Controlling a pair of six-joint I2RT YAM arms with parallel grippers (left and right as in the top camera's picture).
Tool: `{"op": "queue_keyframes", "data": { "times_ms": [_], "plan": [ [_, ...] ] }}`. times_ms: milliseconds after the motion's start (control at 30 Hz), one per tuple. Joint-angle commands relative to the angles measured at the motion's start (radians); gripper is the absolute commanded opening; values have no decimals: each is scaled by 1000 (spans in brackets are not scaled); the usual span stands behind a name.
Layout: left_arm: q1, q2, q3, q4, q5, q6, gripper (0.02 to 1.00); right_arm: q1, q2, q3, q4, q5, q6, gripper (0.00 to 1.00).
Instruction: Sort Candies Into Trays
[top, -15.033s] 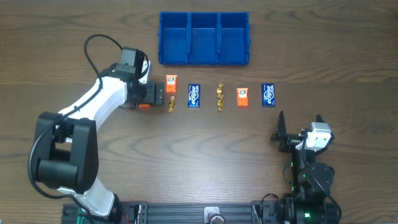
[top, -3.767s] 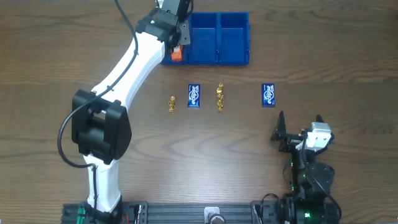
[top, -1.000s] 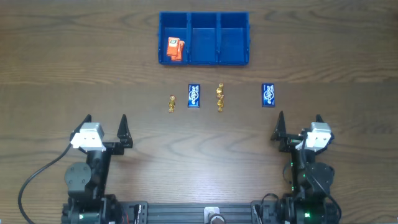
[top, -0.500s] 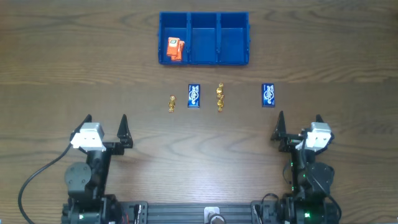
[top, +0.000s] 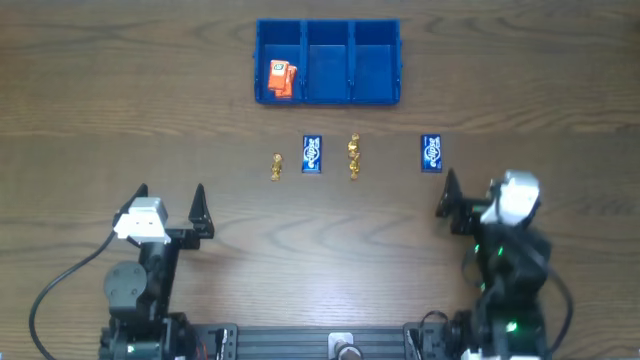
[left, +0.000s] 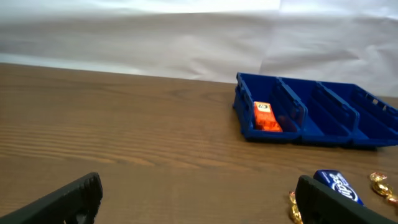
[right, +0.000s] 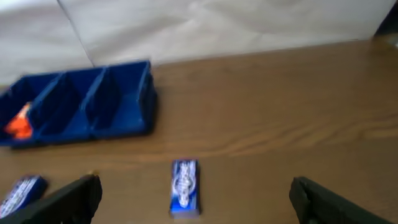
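Our left hand (top: 170, 197) is spread wide and holds nothing. Our right hand (top: 478, 195) is equally wide and empty, near the right blue candy (top: 431, 152). From above, one right finger hides under the wrist camera. Both arms sit folded at their bases, with the hands facing the row on the table (top: 100, 120): left blue candy (top: 312, 153), gold candies (top: 353, 150). Orange candy (top: 281, 79) lies in the blue tray (top: 328, 98), left compartment.
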Motion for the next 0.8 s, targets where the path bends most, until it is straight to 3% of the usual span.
{"op": "queue_keyframes", "data": {
  "times_ms": [33,200,300,500,633,800],
  "plan": [
    [2,-8,-18,-37,25,8,998,2,360,338,-191,-80,21,1000],
    [2,-8,-18,-37,25,8,998,4,819,698,-532,-83,12,998],
    [2,-8,-18,-37,25,8,998,19,1003,784,-598,-83,-29,1000],
    [2,-8,-18,-37,25,8,998,68,1269,813,-537,-70,-61,1000],
    [2,-8,-18,-37,25,8,998,100,1342,813,-504,10,-77,1000],
    [2,-8,-18,-37,25,8,998,114,1398,813,-454,33,-77,1000]
  ]
}}
